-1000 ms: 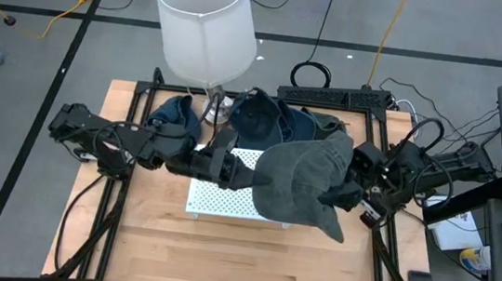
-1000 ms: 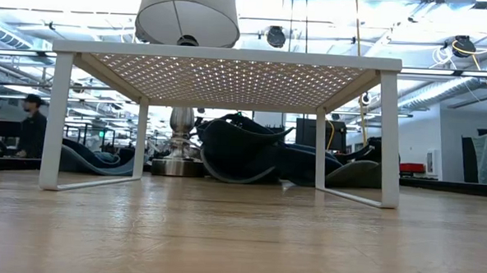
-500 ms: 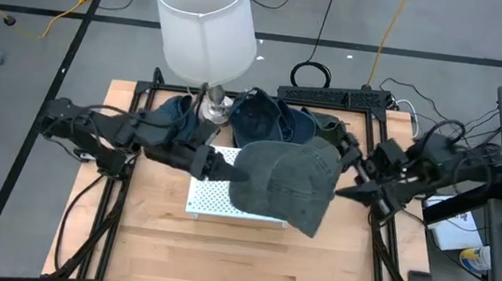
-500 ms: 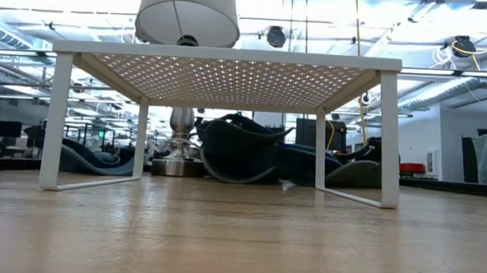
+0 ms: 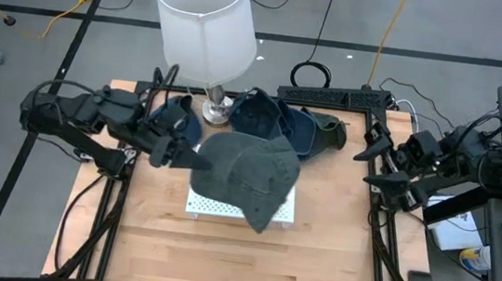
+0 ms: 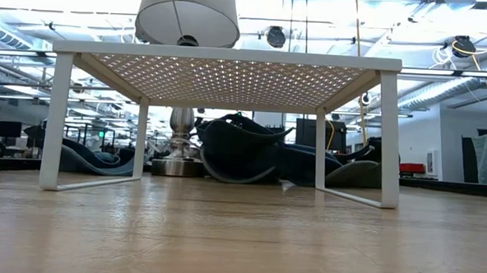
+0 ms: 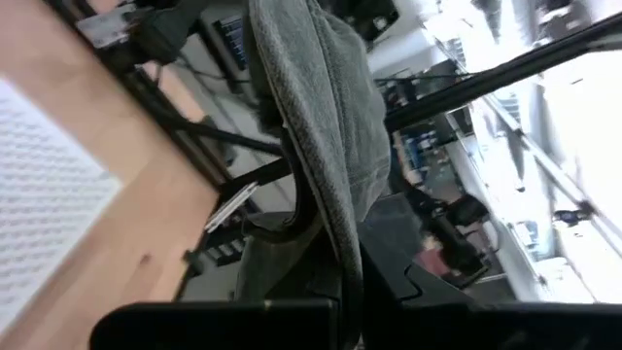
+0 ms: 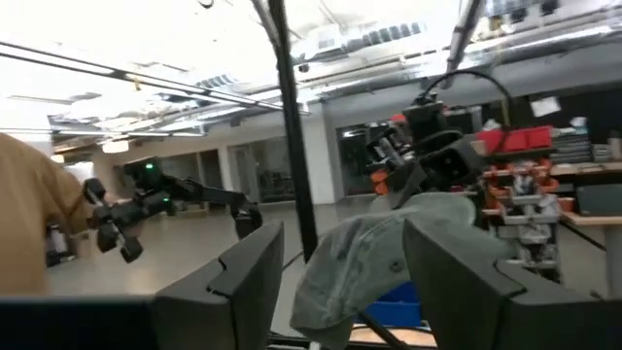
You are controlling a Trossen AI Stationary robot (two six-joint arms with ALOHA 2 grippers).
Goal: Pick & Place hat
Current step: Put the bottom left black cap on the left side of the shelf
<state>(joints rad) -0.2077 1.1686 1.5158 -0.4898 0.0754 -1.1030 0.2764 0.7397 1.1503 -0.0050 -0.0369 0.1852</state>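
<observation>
So the left tool [image 5: 195, 158] is pinched tight on the edge of the grey hat [image 5: 247, 174], a soft washed-cotton cap with a curved brim. The hat hangs out in front of that tool, high above the white perforated metal rack [image 5: 214, 201] on the pale wood worktop [image 5: 220, 259]. In the left wrist view the fabric [image 7: 326, 117] folds in a thick crease right between the fingers. The right tool [image 5: 368, 159] sits well off to the far side of the hat, fingers spread apart, nothing in them. Behind the hat there's a heap of dark blue caps [image 5: 276, 120] and a lamp [image 5: 205, 25] with a smooth white drum shade.
</observation>
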